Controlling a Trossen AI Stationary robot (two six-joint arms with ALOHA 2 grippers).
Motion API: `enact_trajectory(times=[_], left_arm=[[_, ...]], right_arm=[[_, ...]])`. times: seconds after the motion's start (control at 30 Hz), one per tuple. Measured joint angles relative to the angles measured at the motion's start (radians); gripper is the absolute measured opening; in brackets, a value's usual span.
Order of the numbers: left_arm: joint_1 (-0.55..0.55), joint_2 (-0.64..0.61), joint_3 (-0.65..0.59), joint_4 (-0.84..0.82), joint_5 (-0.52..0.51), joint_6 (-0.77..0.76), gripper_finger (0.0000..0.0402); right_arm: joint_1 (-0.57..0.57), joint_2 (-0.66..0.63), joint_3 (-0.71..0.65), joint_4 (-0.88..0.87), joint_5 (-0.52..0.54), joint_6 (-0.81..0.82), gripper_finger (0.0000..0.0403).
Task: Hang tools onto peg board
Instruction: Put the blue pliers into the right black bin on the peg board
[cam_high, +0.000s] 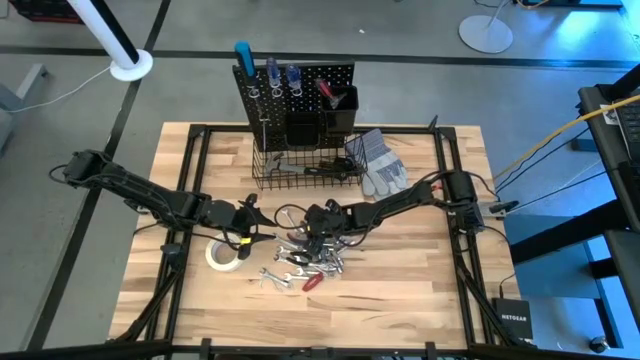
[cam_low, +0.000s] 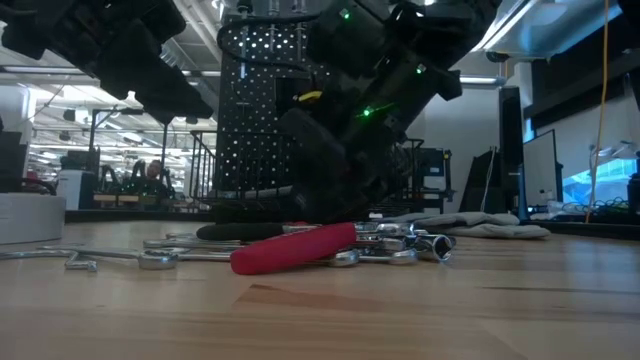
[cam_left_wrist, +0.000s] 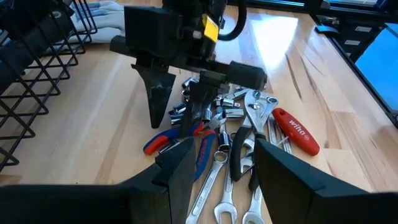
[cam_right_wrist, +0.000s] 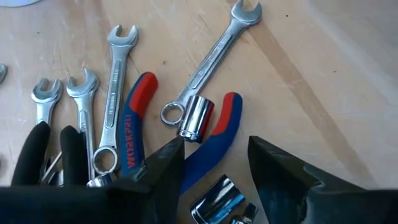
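Red-handled screwdriver (cam_low: 295, 248) lies nearest, in tool heap (cam_high: 308, 262) mid-table. Right gripper (cam_right_wrist: 214, 158) low over blue-red pliers (cam_right_wrist: 208, 134), fingers apart, gripping nothing. Left gripper (cam_left_wrist: 224, 165) beside heap, spread, empty. Tape roll (cam_high: 225, 254) close. Peg board (cam_high: 295, 88) at table's far edge, gloves (cam_high: 380, 165) beside it.

Pliers (cam_right_wrist: 134, 140) jaws hidden behind right claw (cam_right_wrist: 214, 165); socket (cam_right_wrist: 221, 202) cut off.

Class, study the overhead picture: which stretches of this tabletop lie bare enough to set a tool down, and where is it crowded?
Bare wood: the near edge in front of the tool pile, the right side beyond the grey gloves, and the left corner beside the peg board. Crowded: the centre, where the left gripper and right gripper meet over the pile, beside the white tape roll.
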Motion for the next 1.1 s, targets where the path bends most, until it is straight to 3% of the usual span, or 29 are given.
enact_trajectory(times=[0.53,0.93,1.1], left_arm=[[0.0,0.0,0.0,0.0,0.0,0.0,0.0155],[0.0,0.0,0.0,0.0,0.0,0.007,0.0155],[0.0,0.0,0.0,0.0,0.0,0.007,0.0155]], right_arm=[[-0.032,0.035,0.003,0.001,-0.031,0.009,0.0178],[-0.035,0.055,0.002,-0.004,-0.026,-0.042,0.0057],[-0.035,0.053,0.002,-0.005,-0.023,-0.068,0.0048]])
